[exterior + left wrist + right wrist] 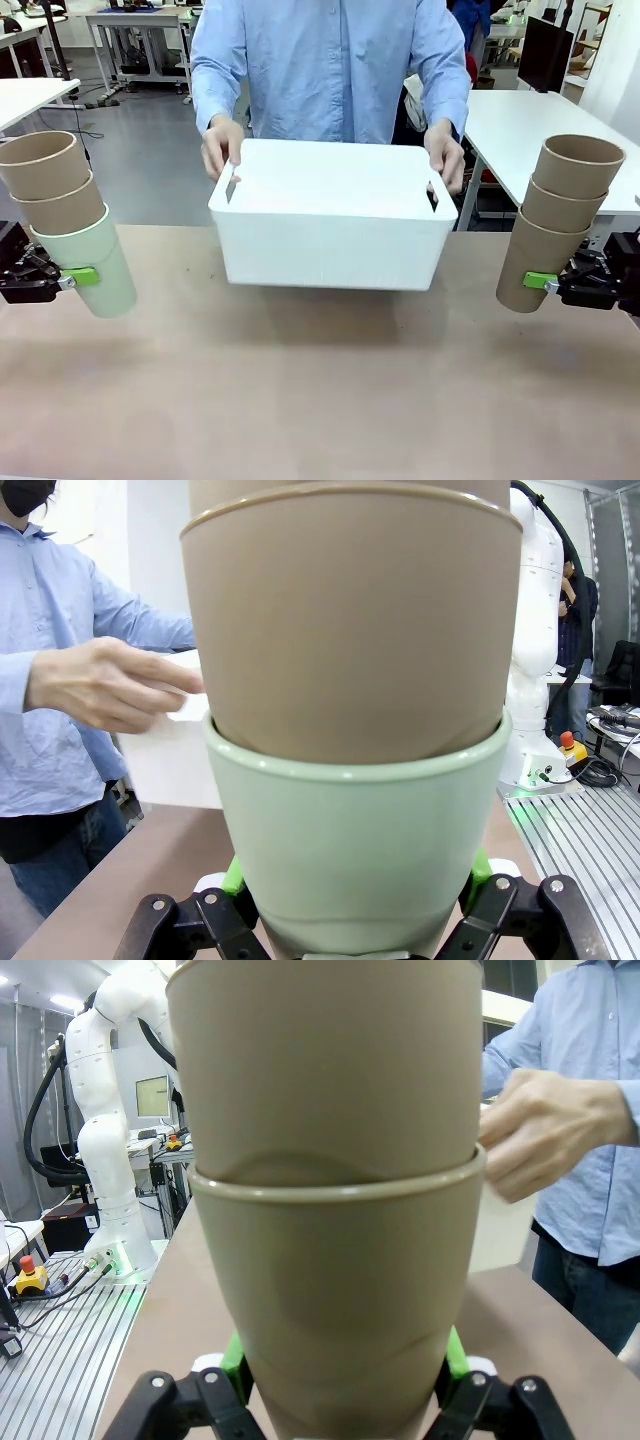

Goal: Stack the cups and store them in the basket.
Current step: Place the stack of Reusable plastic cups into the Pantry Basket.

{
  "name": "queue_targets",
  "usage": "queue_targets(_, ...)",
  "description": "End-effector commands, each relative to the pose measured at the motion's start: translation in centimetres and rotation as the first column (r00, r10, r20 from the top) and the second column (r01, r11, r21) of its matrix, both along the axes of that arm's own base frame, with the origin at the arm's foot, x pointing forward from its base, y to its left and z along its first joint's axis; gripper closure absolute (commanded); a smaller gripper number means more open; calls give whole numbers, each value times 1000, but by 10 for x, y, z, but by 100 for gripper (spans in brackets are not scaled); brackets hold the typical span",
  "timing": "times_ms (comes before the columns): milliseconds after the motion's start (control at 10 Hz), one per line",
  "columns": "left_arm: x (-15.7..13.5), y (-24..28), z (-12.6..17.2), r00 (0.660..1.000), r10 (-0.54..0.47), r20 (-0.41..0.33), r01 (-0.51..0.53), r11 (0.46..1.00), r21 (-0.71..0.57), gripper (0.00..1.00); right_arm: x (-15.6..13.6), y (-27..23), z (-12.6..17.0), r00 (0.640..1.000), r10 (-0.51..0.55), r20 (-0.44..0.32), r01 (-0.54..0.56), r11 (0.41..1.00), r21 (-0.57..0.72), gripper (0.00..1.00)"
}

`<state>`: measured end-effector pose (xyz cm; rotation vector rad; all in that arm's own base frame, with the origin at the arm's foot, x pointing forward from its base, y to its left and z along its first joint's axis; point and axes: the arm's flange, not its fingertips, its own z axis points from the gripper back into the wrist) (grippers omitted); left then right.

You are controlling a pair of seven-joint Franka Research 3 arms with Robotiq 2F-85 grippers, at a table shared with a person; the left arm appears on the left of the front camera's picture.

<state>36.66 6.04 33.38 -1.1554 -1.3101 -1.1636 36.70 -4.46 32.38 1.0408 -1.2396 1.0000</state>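
At the far left my left gripper (78, 277) is shut on a stack of three cups: a mint green cup (92, 262) at the bottom with two tan cups (52, 185) nested in it, tilted left. The left wrist view has the green cup (360, 850) between my pads, a tan cup (350, 630) above it. At the far right my right gripper (540, 282) is shut on a stack of three tan cups (555, 220), tilted right, close up as tan cups (330, 1260) in the right wrist view. The white basket (335, 215) is held up over the table's far middle, a person's hands (222, 145) on both of its ends.
The person in a blue shirt (330, 60) stands behind the basket. The brown table (320, 390) stretches bare in front of the basket and between my two arms. White tables (540, 120) stand farther back.
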Motion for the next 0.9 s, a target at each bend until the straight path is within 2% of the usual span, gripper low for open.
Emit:
queue_targets(0, -2, 0, 3, 1000, -4, 13, 4, 1000, -7, 12, -1, -2, 4, 1000, 2, 9, -2, 1000, -7, 15)
queue_targets(800, -2, 0, 3, 1000, -4, 13, 4, 1000, -7, 12, -1, -2, 4, 1000, 2, 9, -2, 1000, -7, 15)
